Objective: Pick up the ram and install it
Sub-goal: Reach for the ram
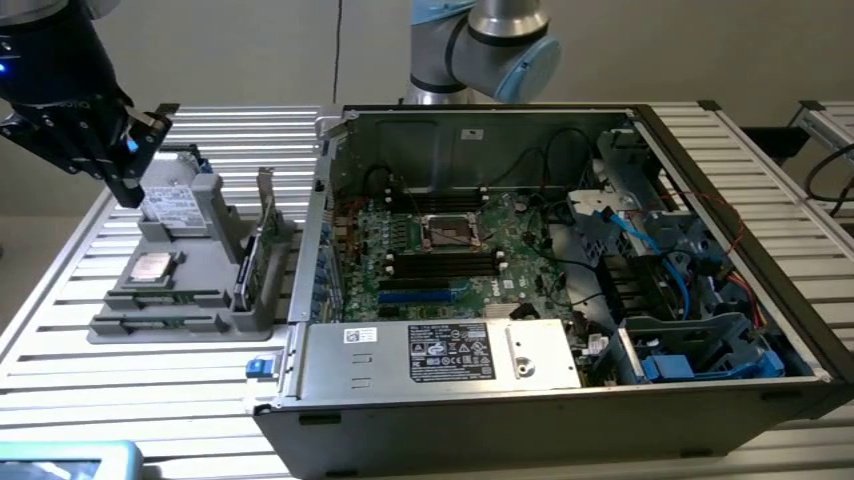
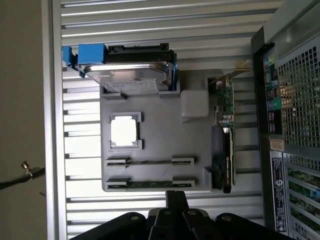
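The ram (image 2: 150,183) stands on edge as a thin green stick in a slot of the grey holder (image 2: 160,115), with a second similar stick (image 2: 150,161) in the slot beside it. In the exterior view the ram (image 1: 158,322) sits at the holder's (image 1: 200,290) near end. My gripper (image 1: 130,190) hangs high above the holder's near end, touching nothing. In the wrist view the gripper (image 2: 175,202) has its black fingers shut together with nothing between them, just outside the holder's edge nearest the ram.
The holder also carries a hard drive (image 2: 127,72), a processor chip (image 2: 124,131) and an upright green expansion card (image 2: 225,145). An open computer case (image 1: 747,300) lies to the exterior view's right, its motherboard (image 1: 441,250) exposed with black memory slots (image 1: 441,264). All of it rests on a slatted metal table (image 1: 134,400).
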`<state>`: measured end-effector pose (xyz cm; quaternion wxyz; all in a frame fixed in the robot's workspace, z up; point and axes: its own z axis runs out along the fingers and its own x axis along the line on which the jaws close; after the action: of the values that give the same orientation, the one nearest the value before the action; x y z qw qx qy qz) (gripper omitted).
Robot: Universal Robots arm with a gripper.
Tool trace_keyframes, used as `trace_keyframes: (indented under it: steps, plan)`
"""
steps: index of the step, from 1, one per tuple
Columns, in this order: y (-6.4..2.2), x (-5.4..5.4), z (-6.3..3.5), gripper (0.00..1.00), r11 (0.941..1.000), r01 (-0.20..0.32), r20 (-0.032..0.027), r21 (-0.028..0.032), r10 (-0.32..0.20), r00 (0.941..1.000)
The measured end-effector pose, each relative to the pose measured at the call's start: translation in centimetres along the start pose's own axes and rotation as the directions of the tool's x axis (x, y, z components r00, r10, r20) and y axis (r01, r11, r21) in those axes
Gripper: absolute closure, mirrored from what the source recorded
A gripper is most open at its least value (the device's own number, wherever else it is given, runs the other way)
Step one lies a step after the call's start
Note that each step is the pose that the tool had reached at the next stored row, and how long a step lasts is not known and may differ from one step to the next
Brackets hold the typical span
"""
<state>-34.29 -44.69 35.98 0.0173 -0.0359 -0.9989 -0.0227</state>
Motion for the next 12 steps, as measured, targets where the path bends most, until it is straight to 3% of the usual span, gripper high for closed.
trace_keyframes:
  steps: [12]
  plan:
    - [0.08,1.3,0.82,0.89,0.9999,0.015,-0.0017,0.0007,-0.015,0.9999]
